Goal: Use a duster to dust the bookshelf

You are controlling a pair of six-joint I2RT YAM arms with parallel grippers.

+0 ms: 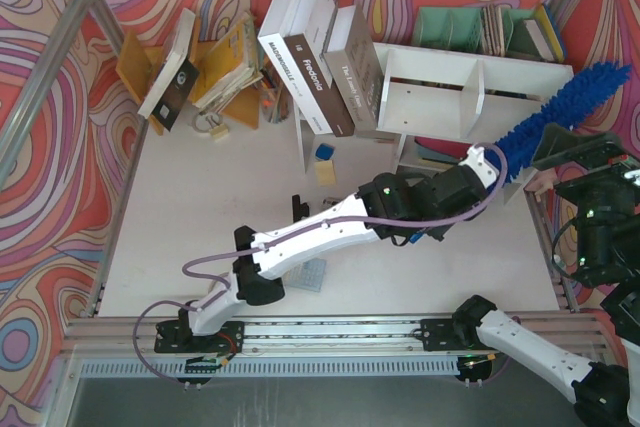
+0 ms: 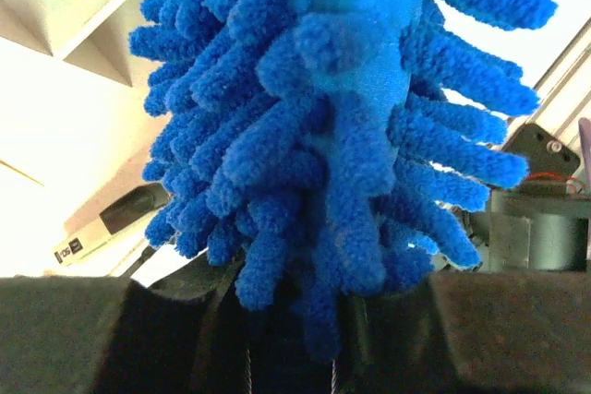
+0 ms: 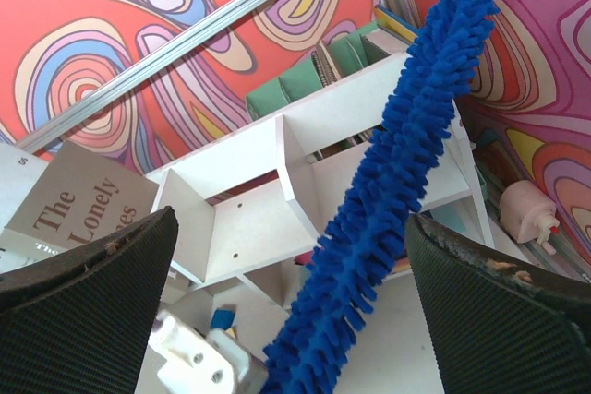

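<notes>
The duster point(image 1: 570, 107) is a fluffy royal-blue brush head. It slants up to the right across the right end of the white bookshelf point(image 1: 440, 87). My left gripper point(image 1: 487, 162) is shut on its lower end in front of the shelf. The handle is hidden. In the left wrist view the duster point(image 2: 342, 108) fills the frame above my gripper point(image 2: 295, 348). My right gripper point(image 1: 565, 152) is just right of the duster, open and empty. In the right wrist view the duster point(image 3: 388, 191) stands between and beyond its fingers point(image 3: 102, 292), in front of the bookshelf point(image 3: 249, 228).
Large books point(image 1: 320, 57) lean against the shelf's left end. An orange book rack point(image 1: 225, 72) is at the back left, and a teal file organizer point(image 1: 450, 25) stands behind the shelf. A blue cube point(image 1: 323, 151) and a yellow note point(image 1: 325, 173) lie on the table. A pink bottle point(image 3: 528, 211) is at the right.
</notes>
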